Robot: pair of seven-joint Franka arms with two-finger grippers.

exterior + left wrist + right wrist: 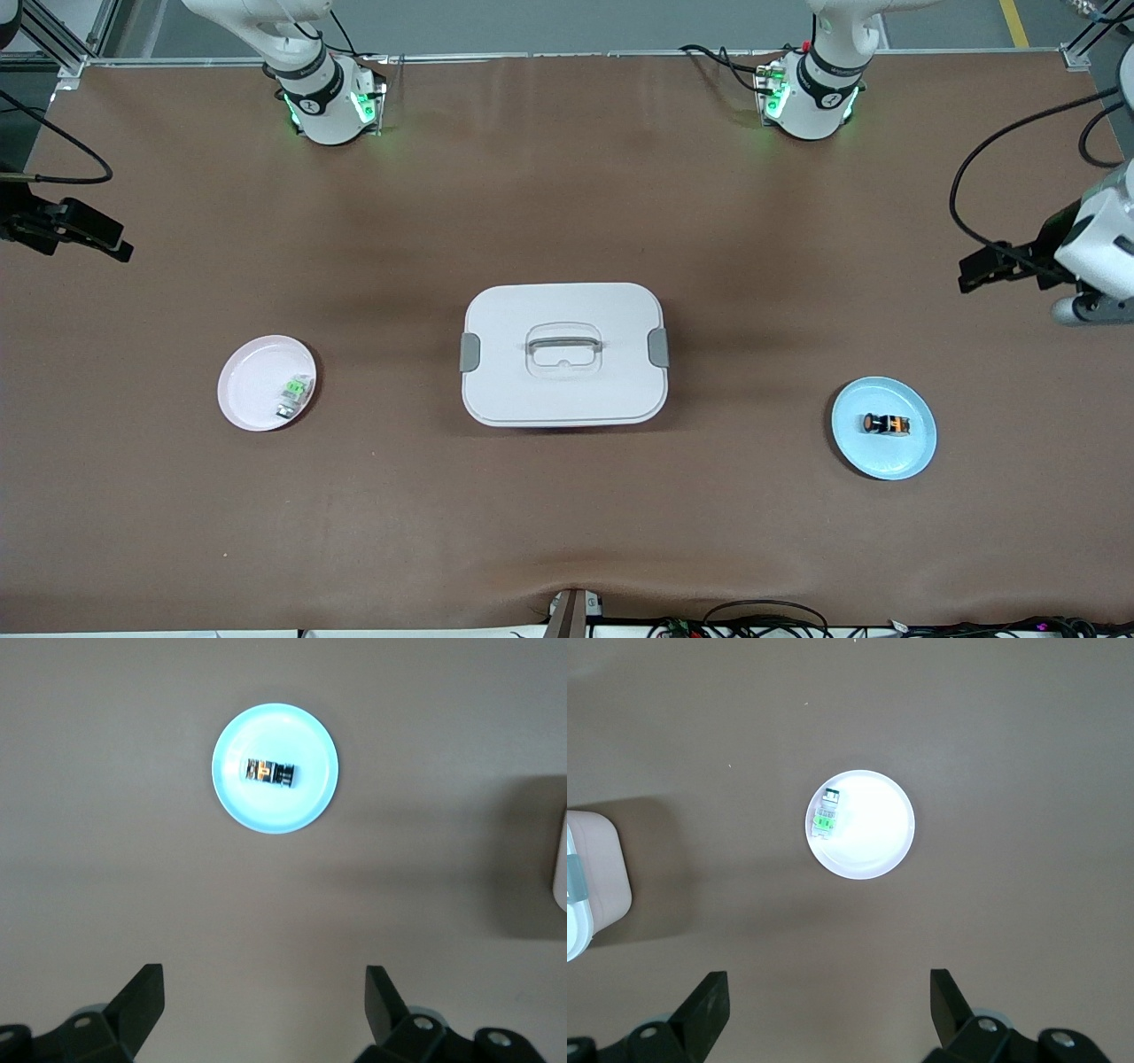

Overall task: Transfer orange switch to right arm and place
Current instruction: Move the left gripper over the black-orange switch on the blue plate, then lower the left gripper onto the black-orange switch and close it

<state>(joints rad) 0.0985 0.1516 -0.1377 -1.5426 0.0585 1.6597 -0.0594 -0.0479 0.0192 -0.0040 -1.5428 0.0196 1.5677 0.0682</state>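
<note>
Here the one orange switch (887, 424) lies on its side in the blue plate (912, 456), long axis along the table, cap toward the right arm's end, while left gripper (264, 1005) and right gripper (829, 1005) are both open, high over their ends.

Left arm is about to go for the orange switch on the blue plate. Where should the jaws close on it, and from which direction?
The orange switch lies on its side in the blue plate, its long axis running toward the arms' two ends of the table. Probably best to come straight down with the open left gripper and close across the black barrel at mid-length, jaws square to the axis; the round ends give less flat contact.
</note>
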